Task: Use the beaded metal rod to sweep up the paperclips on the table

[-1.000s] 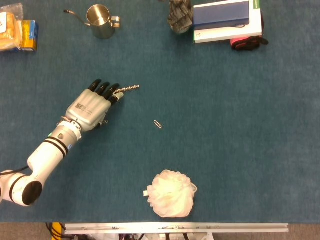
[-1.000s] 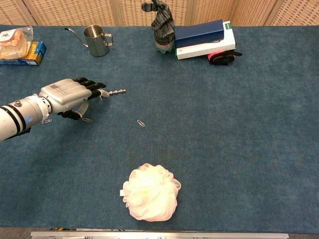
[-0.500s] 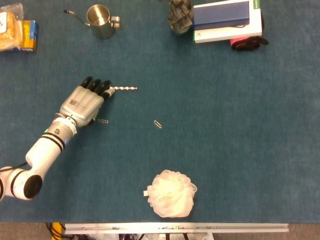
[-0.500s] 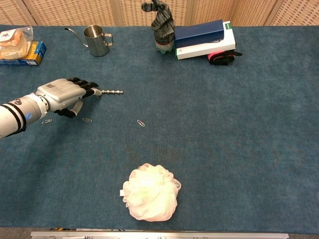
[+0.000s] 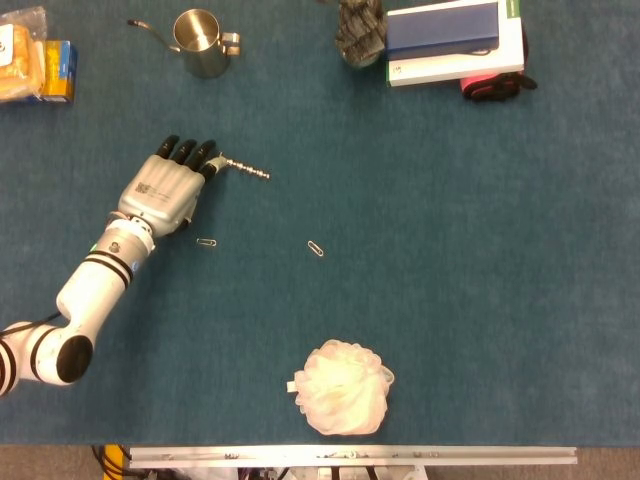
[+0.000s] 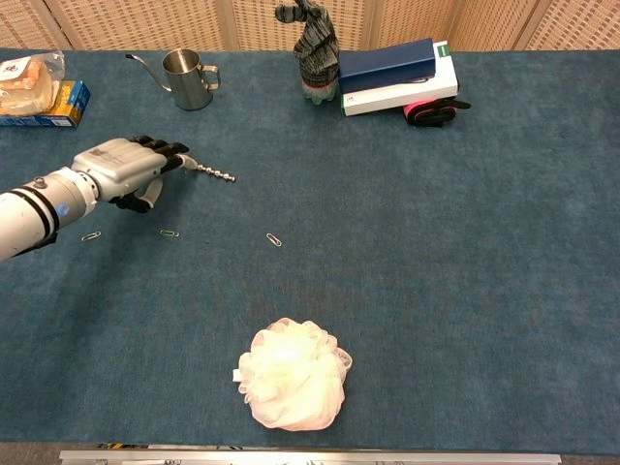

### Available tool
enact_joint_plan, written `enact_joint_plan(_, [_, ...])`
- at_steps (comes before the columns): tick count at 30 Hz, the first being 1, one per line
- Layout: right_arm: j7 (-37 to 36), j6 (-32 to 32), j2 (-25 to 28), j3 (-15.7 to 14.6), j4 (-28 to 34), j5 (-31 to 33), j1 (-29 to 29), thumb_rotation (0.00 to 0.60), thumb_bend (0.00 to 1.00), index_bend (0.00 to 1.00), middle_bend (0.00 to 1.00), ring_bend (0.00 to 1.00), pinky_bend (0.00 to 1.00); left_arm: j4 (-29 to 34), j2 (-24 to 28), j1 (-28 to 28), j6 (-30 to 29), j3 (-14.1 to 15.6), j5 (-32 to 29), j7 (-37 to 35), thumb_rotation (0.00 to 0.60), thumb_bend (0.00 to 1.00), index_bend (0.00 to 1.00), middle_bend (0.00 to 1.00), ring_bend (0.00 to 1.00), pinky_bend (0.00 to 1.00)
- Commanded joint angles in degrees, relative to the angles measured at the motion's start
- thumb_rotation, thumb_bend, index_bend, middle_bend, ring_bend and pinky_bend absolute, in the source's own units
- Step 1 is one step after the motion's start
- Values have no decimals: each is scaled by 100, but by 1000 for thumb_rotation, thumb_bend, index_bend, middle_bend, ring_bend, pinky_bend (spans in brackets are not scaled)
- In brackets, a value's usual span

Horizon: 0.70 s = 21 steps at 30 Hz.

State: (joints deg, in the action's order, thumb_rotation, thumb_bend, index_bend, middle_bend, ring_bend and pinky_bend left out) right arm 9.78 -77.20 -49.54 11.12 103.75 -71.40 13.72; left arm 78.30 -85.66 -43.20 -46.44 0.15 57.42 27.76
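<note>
My left hand (image 5: 165,191) (image 6: 121,167) touches one end of the beaded metal rod (image 5: 247,169) (image 6: 213,172), which sticks out to the right, slanting a little toward the table's front. A paperclip (image 5: 207,242) (image 6: 170,232) lies just in front of the hand. Another paperclip (image 5: 316,248) (image 6: 275,239) lies further right, near mid-table. A third paperclip (image 6: 91,235) shows only in the chest view, to the left below my forearm. My right hand is in neither view.
A white mesh bath sponge (image 5: 345,386) (image 6: 294,373) sits near the front edge. At the back stand a steel pitcher (image 5: 201,42), a grey glove-covered bottle (image 5: 360,30), stacked books (image 5: 452,38) and a pink-black item (image 5: 492,85). Snack packets (image 5: 35,65) lie at the back left.
My left hand has drawn back to the left and away from the front, uncovering the paperclip beneath it. The rod's free end has swung from pointing slightly up to slanting down-right.
</note>
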Motion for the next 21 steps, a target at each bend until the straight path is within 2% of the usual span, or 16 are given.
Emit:
enact_joint_plan(1, [-8, 8, -3, 0, -5, -2, 4, 600, 0, 118, 35, 0, 62, 4, 13, 15, -13, -5, 4, -19, 600, 803, 85, 0, 0, 0])
enact_joint_plan(7, [-32, 31, -3, 2, -23, -8, 16, 600, 0, 118, 35, 0, 62, 264, 181, 130, -204, 3, 107, -92, 600, 801, 90, 0, 0, 0])
enact_joint_plan(14, [-42, 9, 19, 21, 1, -19, 19, 600, 0, 118, 35, 0, 62, 926, 607, 252, -454, -51, 254, -231, 600, 781, 98, 0, 0, 0])
enact_joint_plan(16, [-42, 5, 18, 24, 3, -10, 18, 600, 0, 118, 35, 0, 62, 1062, 674, 313, -559, -148, 308, -458, 600, 717, 128, 0, 0, 0])
enact_joint_plan(21, [-36, 2, 15, 39, 10, 26, 21, 600, 0, 120, 37, 0, 62, 1227, 753, 429, -475, -492, 300, -1516, 600, 512, 309, 0, 0, 0])
